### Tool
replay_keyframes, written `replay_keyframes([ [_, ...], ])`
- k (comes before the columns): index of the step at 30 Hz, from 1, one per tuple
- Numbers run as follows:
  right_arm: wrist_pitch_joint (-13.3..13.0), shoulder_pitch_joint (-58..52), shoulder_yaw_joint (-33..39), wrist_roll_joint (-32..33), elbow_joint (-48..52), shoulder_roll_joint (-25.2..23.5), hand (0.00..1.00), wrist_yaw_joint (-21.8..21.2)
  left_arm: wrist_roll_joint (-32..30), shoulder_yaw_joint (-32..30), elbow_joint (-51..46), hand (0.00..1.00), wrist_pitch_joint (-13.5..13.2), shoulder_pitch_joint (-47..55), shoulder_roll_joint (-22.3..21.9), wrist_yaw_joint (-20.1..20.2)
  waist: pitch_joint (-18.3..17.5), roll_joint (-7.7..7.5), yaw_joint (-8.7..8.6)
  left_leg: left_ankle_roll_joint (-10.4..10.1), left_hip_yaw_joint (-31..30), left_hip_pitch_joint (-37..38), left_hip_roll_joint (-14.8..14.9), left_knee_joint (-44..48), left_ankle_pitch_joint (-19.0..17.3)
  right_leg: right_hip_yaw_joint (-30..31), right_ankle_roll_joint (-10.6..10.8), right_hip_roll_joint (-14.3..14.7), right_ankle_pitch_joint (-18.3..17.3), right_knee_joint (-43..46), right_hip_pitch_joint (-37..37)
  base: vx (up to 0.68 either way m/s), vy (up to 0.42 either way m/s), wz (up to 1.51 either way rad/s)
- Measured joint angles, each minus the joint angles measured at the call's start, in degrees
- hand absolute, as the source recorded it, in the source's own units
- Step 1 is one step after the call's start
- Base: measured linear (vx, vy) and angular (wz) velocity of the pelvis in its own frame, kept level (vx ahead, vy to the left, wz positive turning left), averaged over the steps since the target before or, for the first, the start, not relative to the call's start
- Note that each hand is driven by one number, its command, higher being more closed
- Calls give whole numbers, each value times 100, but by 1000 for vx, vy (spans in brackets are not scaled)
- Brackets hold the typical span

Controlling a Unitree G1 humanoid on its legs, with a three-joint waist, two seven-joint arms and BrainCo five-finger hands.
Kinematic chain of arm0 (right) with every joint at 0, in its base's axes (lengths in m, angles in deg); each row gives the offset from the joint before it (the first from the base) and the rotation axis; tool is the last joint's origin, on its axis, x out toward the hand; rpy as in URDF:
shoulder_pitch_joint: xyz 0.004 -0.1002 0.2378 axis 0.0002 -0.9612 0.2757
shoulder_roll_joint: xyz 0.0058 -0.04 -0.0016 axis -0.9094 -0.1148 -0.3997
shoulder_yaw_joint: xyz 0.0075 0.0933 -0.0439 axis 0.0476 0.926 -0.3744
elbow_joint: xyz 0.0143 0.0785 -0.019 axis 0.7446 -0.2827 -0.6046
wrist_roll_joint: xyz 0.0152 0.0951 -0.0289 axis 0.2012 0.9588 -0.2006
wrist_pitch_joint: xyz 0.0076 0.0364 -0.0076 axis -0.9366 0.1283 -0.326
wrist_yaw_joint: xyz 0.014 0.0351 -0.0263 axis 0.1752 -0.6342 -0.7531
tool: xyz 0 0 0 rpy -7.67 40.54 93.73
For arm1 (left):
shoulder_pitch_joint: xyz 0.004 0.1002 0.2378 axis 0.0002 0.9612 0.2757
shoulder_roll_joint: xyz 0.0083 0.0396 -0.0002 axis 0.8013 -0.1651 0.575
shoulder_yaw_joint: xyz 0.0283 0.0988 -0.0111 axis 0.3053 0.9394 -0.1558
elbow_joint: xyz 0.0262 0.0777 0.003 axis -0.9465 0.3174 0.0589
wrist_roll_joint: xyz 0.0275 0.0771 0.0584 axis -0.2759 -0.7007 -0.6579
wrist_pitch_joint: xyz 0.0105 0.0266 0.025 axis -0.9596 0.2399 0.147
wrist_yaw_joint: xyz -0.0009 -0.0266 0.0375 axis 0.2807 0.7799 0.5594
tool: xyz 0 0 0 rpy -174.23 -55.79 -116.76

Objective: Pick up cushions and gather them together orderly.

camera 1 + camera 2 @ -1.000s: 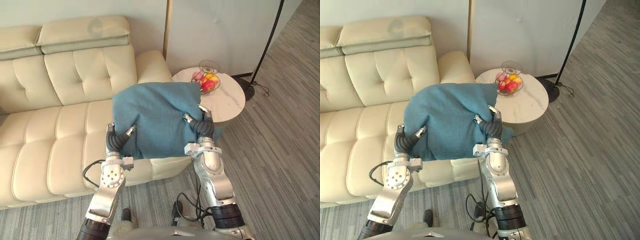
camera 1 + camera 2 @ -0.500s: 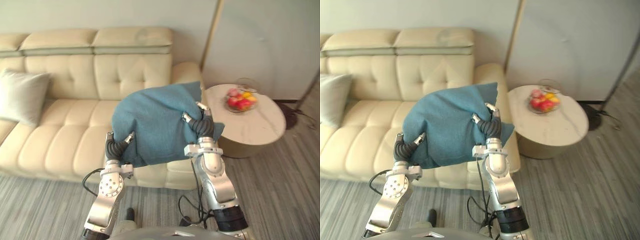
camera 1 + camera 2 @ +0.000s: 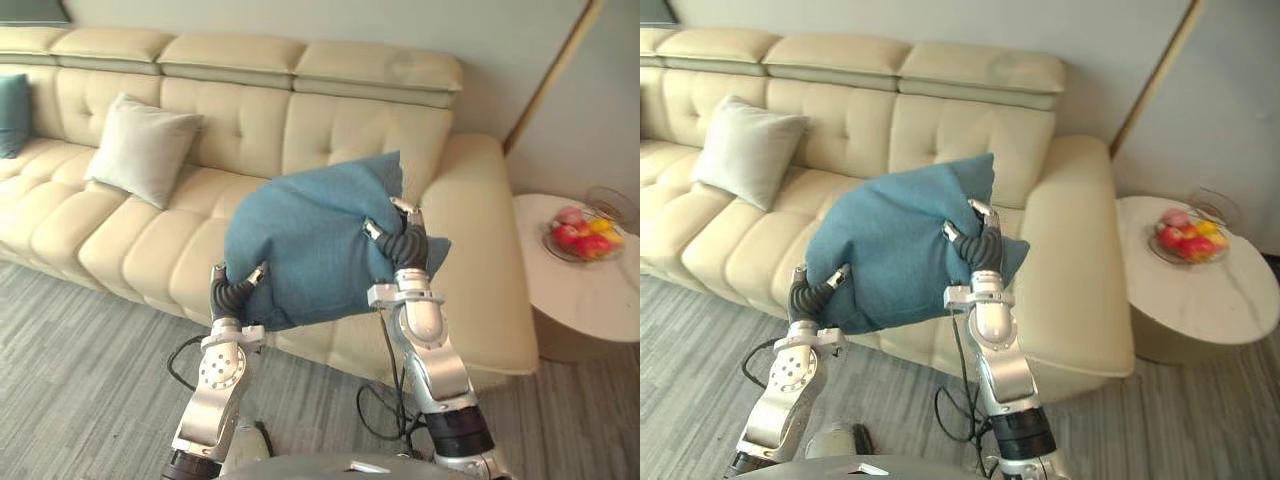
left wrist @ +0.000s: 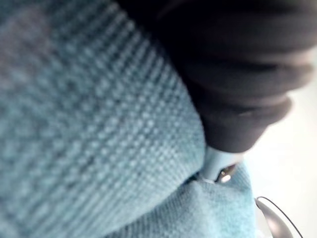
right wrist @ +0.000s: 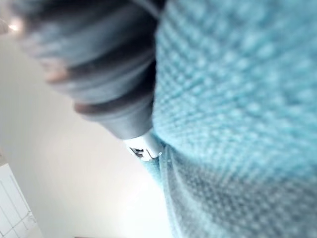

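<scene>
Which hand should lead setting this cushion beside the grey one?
Left, probably: left hand holds the blue cushion on the side nearer the grey cushion; right hand holds the far side.

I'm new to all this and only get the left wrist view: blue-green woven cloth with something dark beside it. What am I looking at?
Observer: That cloth is a large teal fabric cushion, held up in the air in front of a long cream leather sofa.
Operator: Held by what?
Observer: It sits between both hands: the left hand at its lower left edge, the right hand on its right side.
Operator: Are there other cushions around?
Observer: Yes. A pale grey square cushion leans against the sofa's backrest, and a darker teal cushion shows at the sofa's far left end.
</scene>
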Motion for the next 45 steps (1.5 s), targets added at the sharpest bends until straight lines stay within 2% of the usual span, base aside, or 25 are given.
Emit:
replay_keyframes([
  [1,0,108,-1,2,-250,-27,100,-1,-4,-51,0,100,1,1,54,1,48,-71,20,173,189,-32,-190,12,-91,350,-872,-257,-194,431,-442,31,407,-22],
  [2,3,160,8,7,-463,-27,100,1,-6,-78,0,100,2,-1,100,9,93,-139,-18,364,209,-34,-337,-3,-102,758,-1260,-258,-391,656,-650,36,368,-13],
  [3,15,162,15,8,-515,-26,100,1,-8,-93,0,100,2,-4,111,23,118,-178,-47,398,187,-22,-400,-13,-118,941,-1245,-221,-478,746,-693,56,208,31],
  [4,48,158,32,8,-688,-9,100,-3,-11,-119,3,100,15,0,111,53,215,-281,-169,491,23,73,-578,-111,-145,1697,-998,68,-992,1099,-760,67,96,43],
  [5,65,155,40,7,-712,-2,100,-5,-12,-118,3,100,20,0,112,61,251,-284,-207,523,-37,118,-597,-198,-128,2001,-804,321,-1197,1277,-814,146,61,54],
  [6,72,152,44,13,-713,42,100,-37,-16,-111,4,100,26,1,111,88,344,-281,-245,557,-103,327,-669,-508,-29,2272,-581,867,-1536,1445,-889,152,13,30],
  [7,72,151,53,14,-713,50,100,-44,-17,-107,3,100,28,1,111,97,374,-289,-249,558,-104,434,-705,-631,8,2265,-576,1009,-1594,1452,-902,198,1,23],
  [8,72,151,77,22,-712,56,100,-47,-21,-103,3,100,40,2,104,151,411,-270,-279,573,-104,689,-804,-959,67,2262,-625,1373,-1662,1463,-1023,187,-24,7],
  [12,69,157,79,63,-703,63,100,-56,-79,-124,2,100,44,-11,100,200,440,-221,-414,489,-130,1182,-897,-1519,103,1816,-740,1911,-1324,891,-1508,196,-61,11],
  [13,68,157,80,100,-660,78,100,-65,-145,-123,1,100,45,-14,99,213,428,-243,-486,340,-163,1386,-986,-1672,82,1744,-872,1996,-899,503,-1554,206,-84,29],
  [14,66,157,74,104,-638,86,100,-74,-170,-123,1,100,46,-10,100,213,417,-257,-506,290,-181,1449,-1030,-1689,54,1753,-972,2015,-710,426,-1529,373,-162,41],
  [15,19,158,71,185,-612,154,100,-110,-190,-120,6,100,66,-6,46,223,378,-145,-549,133,-311,1572,-1024,-1667,-53,1725,-1160,2030,-294,429,-1423,346,-147,22],
  [17,19,185,72,368,-597,240,100,-142,-212,-120,2,100,87,-52,-26,224,274,63,-548,-11,-461,1587,-890,-1773,15,1449,-1234,2104,-397,432,-1366,422,-148,31],
  [21,21,192,77,478,-551,406,100,-149,-278,-87,2,100,125,-44,-105,305,273,94,-577,-445,-612,1608,-681,-1223,395,1064,-1344,2173,-476,67,-710,345,-123,42],
  [24,20,-15,19,490,-100,461,100,-242,-206,-85,-14,100,112,122,-135,435,270,139,-433,-472,-514,1050,-277,656,545,1179,-1341,2308,-477,-565,40,262,-15,-14],
  [26,20,-28,42,492,191,456,100,-242,-138,-56,-27,100,110,115,-137,467,253,158,-363,-338,-438,642,-120,925,190,1410,-1306,2279,-453,-765,131,233,133,-46],
  [27,19,-35,87,492,304,422,100,-242,-118,-41,-34,100,110,104,-144,494,270,130,-335,-228,-441,517,-61,547,-1,1642,-1274,2206,-432,-792,141,178,226,-53],
  [29,17,-44,151,515,321,361,100,-242,-118,-18,-52,100,110,104,-180,498,286,102,-301,-195,-490,532,-59,-369,15,1867,-1230,2068,-418,-753,148,118,252,-68],
  [30,15,-114,197,524,347,346,100,-240,-119,0,-141,100,111,125,-234,498,265,153,-283,-212,-712,796,-85,-1533,480,2025,-893,2037,-464,-704,143,93,246,-71],
  [31,15,-147,202,530,387,350,100,-238,-120,5,-218,100,110,156,-267,496,255,231,-258,-264,-901,914,-55,-1945,802,2108,-708,2095,-548,-702,119,100,314,-91],
  [32,11,-373,215,541,450,203,100,-236,-122,0,-234,100,108,175,-258,492,284,146,-244,-573,-910,1015,-126,-1911,1080,2337,-502,2006,-575,-740,172,121,282,-85],
  [34,11,-513,179,541,507,16,100,-235,-130,-39,-425,100,108,324,-205,472,326,-46,-233,-537,-1281,1017,-422,-1537,823,2516,-318,1777,-524,-670,71,106,250,-94],
  [38,11,-519,131,542,510,1,100,-255,-128,-33,-698,100,112,582,-203,460,308,-96,-184,-377,-1228,1046,-504,-1289,321,3140,-194,1731,-285,-739,-191,-34,177,-79],
  [41,11,-519,13,540,529,-8,100,-265,-126,-35,-696,100,112,631,-168,436,309,-185,-130,-307,-732,1019,-505,-1287,197,3669,-274,1726,-135,-850,-539,-131,89,-86],
  [45,11,-520,8,529,539,-9,100,-264,-123,-32,-685,100,112,660,-162,437,286,-226,-212,-293,-239,980,-538,-1278,83,4204,-436,1736,25,-891,-910,-55,70,-76],
])
